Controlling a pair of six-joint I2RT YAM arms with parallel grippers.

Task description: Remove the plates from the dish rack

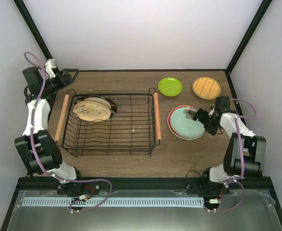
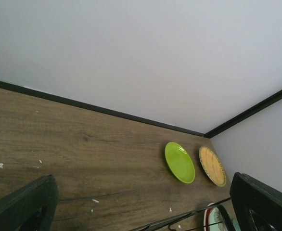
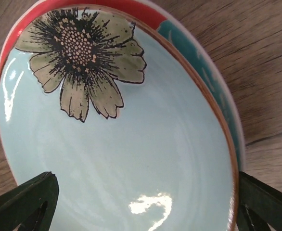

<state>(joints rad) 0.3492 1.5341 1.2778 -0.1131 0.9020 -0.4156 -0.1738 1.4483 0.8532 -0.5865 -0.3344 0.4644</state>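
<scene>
The coming move, as I judge it, turns on the plates not yet unloaded. A beige plate (image 1: 90,109) leans, face tilted upward, in the far-left corner of the dish rack (image 1: 113,153). The dark-rimmed edge of another plate (image 1: 114,107) shows at its right side. The left gripper (image 1: 68,75) hovers just past that same corner, its jaws spread with nothing between them. From there the plates lie toward the near side and slightly right, so the left arm is clearly the nearer one. The rack's long axis runs left to right, with a wooden handle (image 1: 156,115) on each short end.

The right gripper (image 1: 200,117) hangs over the stack on the right, apart from the rack. Its jaws are spread wide above a pale teal plate (image 3: 131,168) painted with a dark-outlined flower, pinching nothing. That plate lies on a red plate (image 1: 171,117) on the surface (image 1: 131,82). A lime-green plate (image 1: 170,86) and an orange gridded plate (image 1: 206,87) sit beyond them.

No brand, label or writing can be read.
</scene>
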